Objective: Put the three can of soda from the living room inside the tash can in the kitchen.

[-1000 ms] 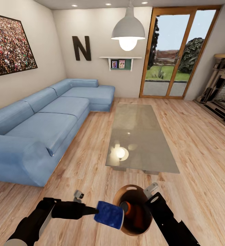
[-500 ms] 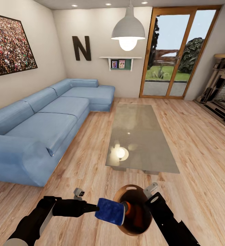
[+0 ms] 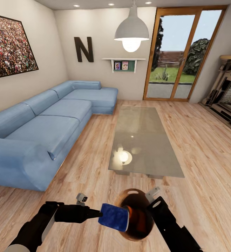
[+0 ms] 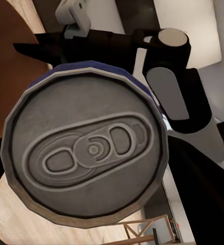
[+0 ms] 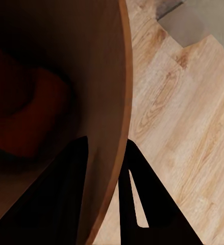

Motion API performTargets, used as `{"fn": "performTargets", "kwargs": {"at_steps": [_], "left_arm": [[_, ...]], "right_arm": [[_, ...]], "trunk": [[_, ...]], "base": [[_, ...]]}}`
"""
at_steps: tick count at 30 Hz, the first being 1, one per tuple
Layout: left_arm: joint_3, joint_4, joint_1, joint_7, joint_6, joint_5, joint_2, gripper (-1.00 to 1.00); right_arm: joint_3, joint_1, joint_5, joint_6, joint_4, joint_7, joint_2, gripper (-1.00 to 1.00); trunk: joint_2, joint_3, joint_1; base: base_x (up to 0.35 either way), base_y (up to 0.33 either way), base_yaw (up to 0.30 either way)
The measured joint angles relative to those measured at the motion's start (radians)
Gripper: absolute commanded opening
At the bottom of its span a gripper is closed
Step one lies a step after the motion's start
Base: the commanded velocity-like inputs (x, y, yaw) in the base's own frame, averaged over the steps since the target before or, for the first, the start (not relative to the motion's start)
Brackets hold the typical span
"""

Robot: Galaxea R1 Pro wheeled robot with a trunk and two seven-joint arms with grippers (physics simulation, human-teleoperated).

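Change: over the last sec, left jaws point(image 3: 98, 214) are carrying the dark blue soda can point(image 3: 114, 217) sideways twd the trash can point(image 3: 135, 201); can's end is now overlapping the bin's rim.
Meaning: prob. third can is about to be dropping in; an orange can point(image 3: 132, 211) is showing as a glow inside the bin.
Left jaws: closing on the blue can, silvery lid point(image 4: 89, 153) facing the wrist cam.
Right jaws point(image 5: 107, 168): pinching the bin's wall, one finger inside, one outside, holding it off the wood floor point(image 3: 199, 154).
Place: living rm, nr the glass coffee table point(image 3: 140, 140), short edge closest to the robot; kitchen trip is not yet starting.
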Motion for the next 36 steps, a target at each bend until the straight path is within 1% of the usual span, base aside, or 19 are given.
{"fn": "performTargets", "kwargs": {"at_steps": [2,4,5,8,9,14,18,23,25,26,27,28,30,34,36], "left_arm": [[0.000,0.000,0.000,0.000,-0.001,-0.001,-0.001,-1.00],[0.000,0.000,0.000,0.000,-0.002,-0.002,-0.001,-1.00],[0.000,0.000,0.000,0.000,-0.003,-0.002,-0.002,-1.00],[0.000,0.000,0.000,0.000,-0.005,-0.002,-0.002,-1.00],[0.000,0.000,0.000,0.000,-0.005,-0.002,-0.002,-1.00],[0.000,0.001,0.000,0.000,-0.005,-0.003,-0.009,-1.00],[0.000,0.004,0.000,0.000,-0.006,-0.006,-0.014,-1.00],[0.000,0.005,0.000,0.000,-0.005,-0.006,-0.016,-1.00],[0.000,0.005,0.000,0.000,-0.004,-0.007,-0.018,-1.00],[0.000,0.005,0.000,0.000,-0.004,-0.007,-0.020,-1.00],[0.000,0.005,0.000,0.000,-0.003,-0.008,-0.022,-1.00],[0.000,0.005,0.000,0.000,-0.003,-0.008,-0.022,-1.00],[0.000,0.005,0.000,0.000,-0.003,-0.007,-0.023,-1.00],[0.000,0.000,0.000,0.000,-0.003,-0.007,-0.023,-1.00],[0.000,-0.001,0.000,0.000,-0.003,-0.007,-0.023,-1.00]], "right_arm": [[0.000,0.000,-0.013,0.001,0.000,-0.001,0.016,-1.00],[0.001,0.000,-0.029,0.002,0.000,-0.005,0.023,-1.00],[0.001,0.000,-0.027,0.002,0.000,-0.007,0.025,-1.00],[0.001,0.000,0.002,0.001,0.000,-0.010,0.029,-1.00],[0.001,0.000,0.006,0.001,0.000,-0.010,0.031,-1.00],[0.002,0.000,-0.017,0.002,0.000,-0.010,0.035,-1.00],[0.001,0.000,-0.002,0.003,0.000,-0.011,0.036,-1.00],[0.004,0.000,-0.008,0.010,-0.005,-0.011,0.039,-1.00],[0.014,0.000,-0.002,0.011,-0.006,-0.011,0.043,-1.00],[0.017,0.000,-0.005,0.011,-0.006,-0.011,0.043,-1.00],[0.030,0.000,-0.001,0.012,-0.006,-0.013,0.045,-1.00],[0.034,0.000,-0.010,0.013,-0.006,-0.015,0.045,-1.00],[0.037,0.000,-0.019,0.014,-0.006,-0.021,0.046,-1.00],[0.039,0.000,0.002,0.014,-0.006,-0.028,0.046,-1.00],[0.039,0.000,-0.002,0.014,-0.006,-0.028,0.047,-1.00]], "trunk": [[0.000,0.000,0.000],[0.000,0.000,0.000],[0.000,0.000,0.000],[0.000,0.000,0.000],[0.000,0.000,0.000],[0.000,0.000,0.000],[0.000,0.000,0.000],[0.000,0.000,0.000],[0.000,0.000,0.000],[0.000,0.000,0.000],[0.000,0.000,0.000],[0.000,0.000,0.000],[0.000,0.000,0.000],[0.000,0.000,0.000],[0.000,0.000,0.000]], "base": [[0.000,0.000,0.000],[0.000,0.000,0.000],[0.000,0.000,0.000],[0.000,0.000,0.000],[0.000,0.000,0.000],[0.000,0.000,0.000],[0.000,0.000,0.000],[0.000,0.000,0.000],[0.000,0.000,0.000],[0.000,0.000,0.000],[0.000,0.000,0.000],[0.000,0.000,0.000],[0.000,0.000,0.000],[0.000,0.000,0.000],[0.000,0.000,0.000]]}}
